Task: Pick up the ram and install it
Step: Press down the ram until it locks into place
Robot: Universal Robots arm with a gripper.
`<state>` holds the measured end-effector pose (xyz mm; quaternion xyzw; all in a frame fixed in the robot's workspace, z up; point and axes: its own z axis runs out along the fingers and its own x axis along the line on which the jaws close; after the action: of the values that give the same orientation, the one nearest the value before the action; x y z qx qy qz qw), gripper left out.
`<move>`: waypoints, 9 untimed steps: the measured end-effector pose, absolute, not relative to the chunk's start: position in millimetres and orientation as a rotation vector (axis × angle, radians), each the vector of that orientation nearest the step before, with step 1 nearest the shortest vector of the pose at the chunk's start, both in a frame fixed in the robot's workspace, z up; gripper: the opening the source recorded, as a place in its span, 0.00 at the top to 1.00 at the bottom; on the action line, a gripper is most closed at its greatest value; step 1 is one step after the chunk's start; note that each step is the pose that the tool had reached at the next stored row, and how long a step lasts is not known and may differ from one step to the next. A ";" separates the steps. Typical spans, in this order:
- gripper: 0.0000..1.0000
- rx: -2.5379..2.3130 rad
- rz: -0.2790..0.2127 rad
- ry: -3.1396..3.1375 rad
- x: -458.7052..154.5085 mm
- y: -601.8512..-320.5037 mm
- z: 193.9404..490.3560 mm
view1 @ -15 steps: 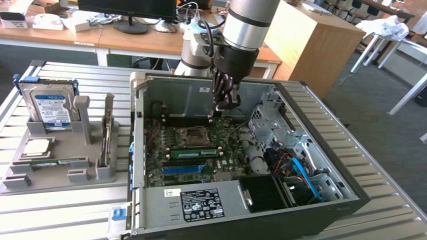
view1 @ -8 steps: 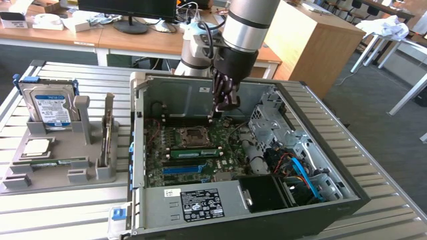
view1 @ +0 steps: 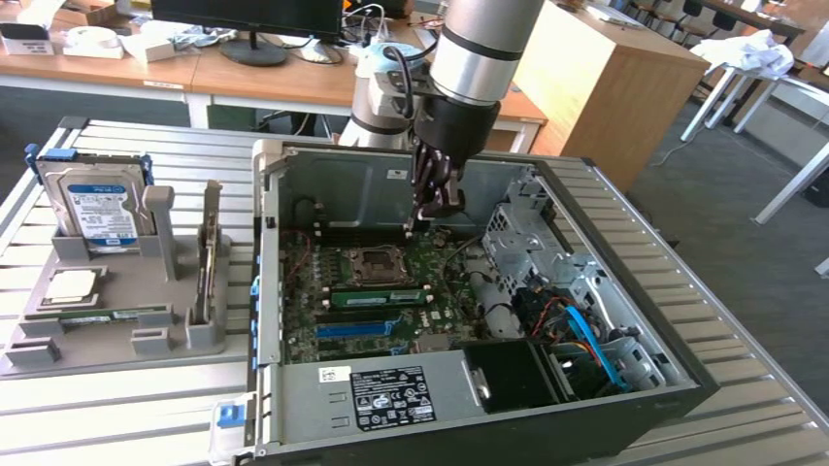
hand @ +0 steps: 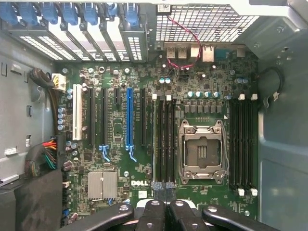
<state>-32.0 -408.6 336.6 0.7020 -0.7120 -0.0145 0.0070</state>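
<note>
The gripper (view1: 441, 206) hung inside the case (view1: 279, 243), fingers (hand: 153, 214) closed on nothing. A green ram (view1: 376, 296) stood seated below them, toward the near side, long axis left-right. A similar stick (view1: 97, 316) lay on the holder (view1: 116, 342), well left.

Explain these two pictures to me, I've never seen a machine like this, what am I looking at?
It is a robot arm working over an open computer case on a slatted table. One picture is taken from a camera off the arm; the other from a camera on its wrist, looking down at the motherboard and its empty processor socket. The gripper has its jaws shut, with nothing visible between them. A green ram stick sits in a slot beside that socket. At the exterior view's left, a grey holder carries a hard drive and a processor chip.
</note>
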 end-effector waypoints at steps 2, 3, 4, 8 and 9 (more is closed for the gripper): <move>0.90 2.196 -0.045 -2.227 -30.5 -408.6 336.5; 0.90 2.196 -0.045 -2.227 -29.2 -408.6 336.5; 0.90 2.196 -0.045 -2.227 -27.6 -408.6 336.5; 0.90 2.196 -0.045 -2.227 -19.0 -408.6 336.5; 0.90 2.196 -0.045 -2.227 -17.2 -408.6 336.5</move>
<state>-17.2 -408.6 336.5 0.7021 -0.7119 -0.0145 0.0070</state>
